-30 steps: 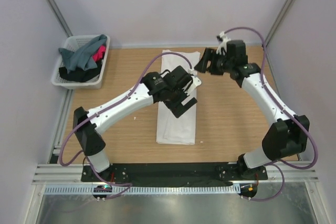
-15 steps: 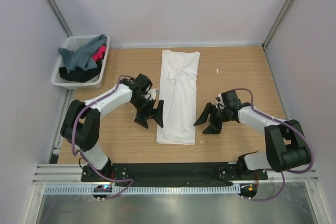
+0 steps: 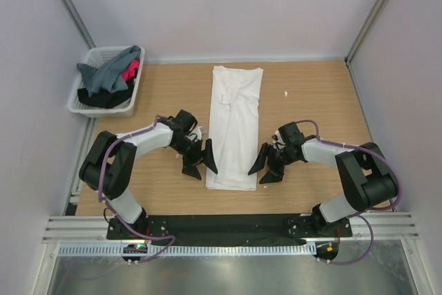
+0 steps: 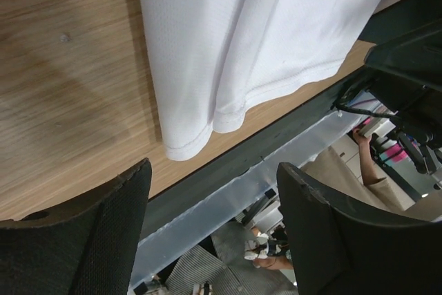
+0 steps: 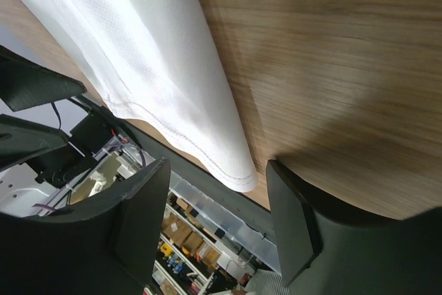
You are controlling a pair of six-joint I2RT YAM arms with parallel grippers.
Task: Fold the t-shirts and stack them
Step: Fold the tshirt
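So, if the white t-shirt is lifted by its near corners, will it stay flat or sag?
It will probably sag: the white t-shirt is thin cloth lying in soft folds. It looks light, and may slide easily over the smooth wooden table.

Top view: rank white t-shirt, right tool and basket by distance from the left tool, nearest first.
1. white t-shirt, just right of the left tool.
2. right tool, across the shirt's near end.
3. basket, far-left corner.

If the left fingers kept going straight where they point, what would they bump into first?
Probably the white t-shirt: its near corner lies on the table just ahead of the left fingers. Depth is hard to judge.
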